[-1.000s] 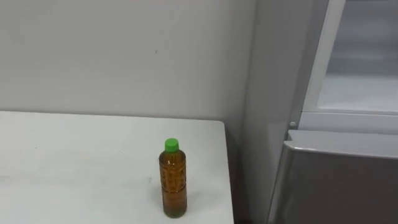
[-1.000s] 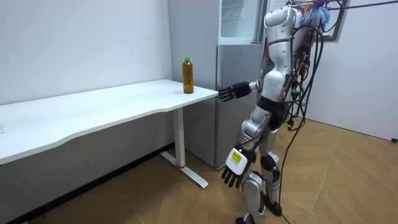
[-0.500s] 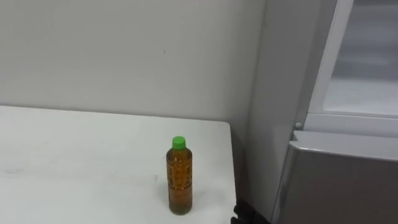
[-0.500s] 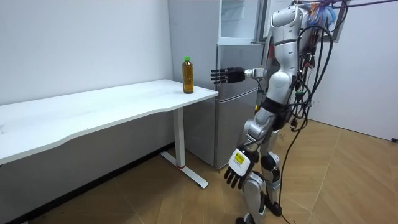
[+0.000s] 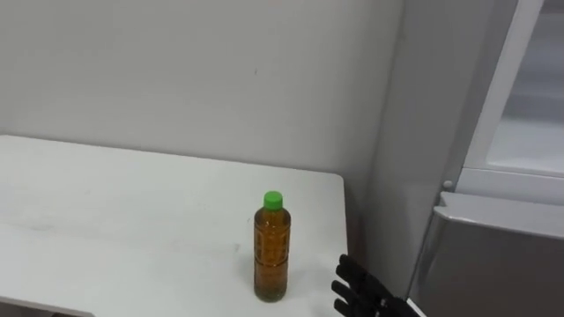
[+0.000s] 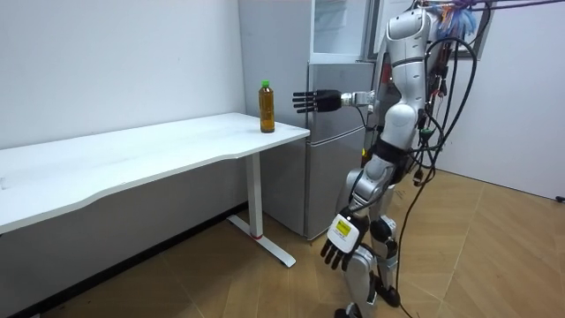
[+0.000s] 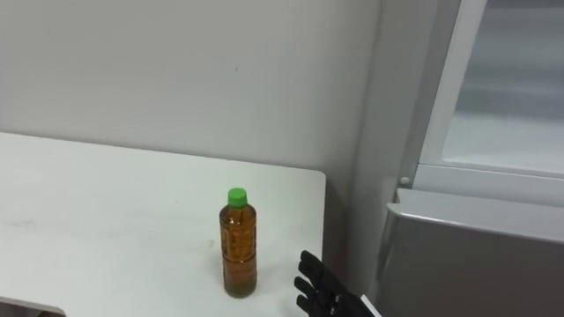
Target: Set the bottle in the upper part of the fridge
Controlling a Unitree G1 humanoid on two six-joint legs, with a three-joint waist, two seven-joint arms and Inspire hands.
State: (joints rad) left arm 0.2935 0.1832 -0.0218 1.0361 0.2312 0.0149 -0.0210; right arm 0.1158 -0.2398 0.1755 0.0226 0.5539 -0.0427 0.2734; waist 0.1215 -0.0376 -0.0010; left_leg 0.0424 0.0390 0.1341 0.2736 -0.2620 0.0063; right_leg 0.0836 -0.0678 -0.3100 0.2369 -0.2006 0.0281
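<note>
A clear bottle point(image 5: 272, 251) of brown drink with a green cap stands upright near the white table's point(image 5: 132, 211) right front corner. My right hand point(image 5: 357, 286) comes in at the lower right, open with fingers straight, a short way right of the bottle and apart from it. In the room view the same hand point(image 6: 313, 100) is stretched out at the height of the bottle point(image 6: 264, 106). My left hand point(image 6: 340, 240) hangs open beside my leg. The fridge's upper compartment point(image 5: 529, 114) stands open to the right.
The grey fridge point(image 6: 340, 88) stands right beside the table's end, its lower door point(image 5: 493, 255) shut. A white wall point(image 5: 176, 79) runs behind the table. I stand on the wooden floor point(image 6: 477, 265) facing the table corner and fridge.
My right arm has risen from table-edge height to bottle height and reached toward the bottle. The eye view has shifted, so the scene sits further right.
</note>
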